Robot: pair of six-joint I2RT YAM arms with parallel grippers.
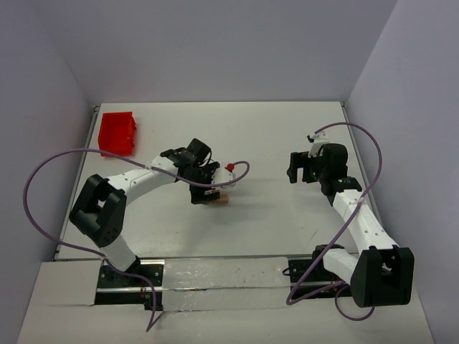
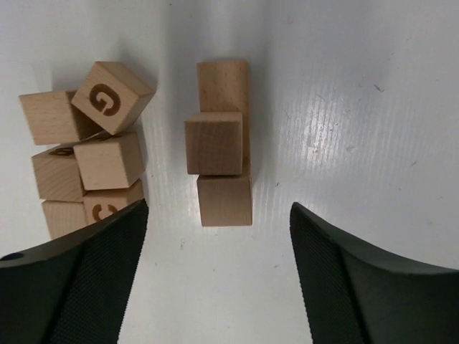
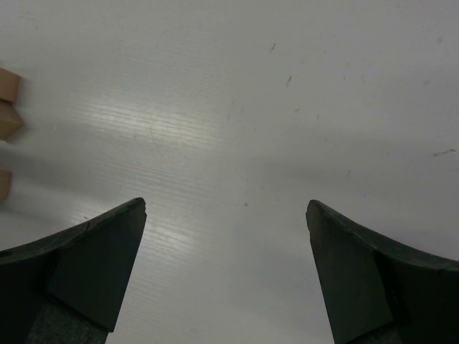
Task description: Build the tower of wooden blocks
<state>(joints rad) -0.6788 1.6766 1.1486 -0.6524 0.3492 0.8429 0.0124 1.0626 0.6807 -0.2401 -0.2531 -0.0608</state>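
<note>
Three plain tan cubes form a short column in the left wrist view. The middle cube [image 2: 214, 143] overlaps the other two and looks to be lying on top of them. A loose cluster of several cubes lies to their left, one printed with a G [image 2: 115, 97]. My left gripper [image 2: 219, 215] is open and empty, its fingers apart just in front of the nearest plain cube [image 2: 224, 202]. In the top view it [image 1: 206, 192] hovers over the cubes [image 1: 221, 199]. My right gripper [image 1: 292, 169] is open and empty, well to the right.
A red plastic bin [image 1: 117, 133] stands at the back left of the white table [image 1: 272, 136]. Cube edges [image 3: 7, 120] show at the left border of the right wrist view. Purple cables loop beside both arms.
</note>
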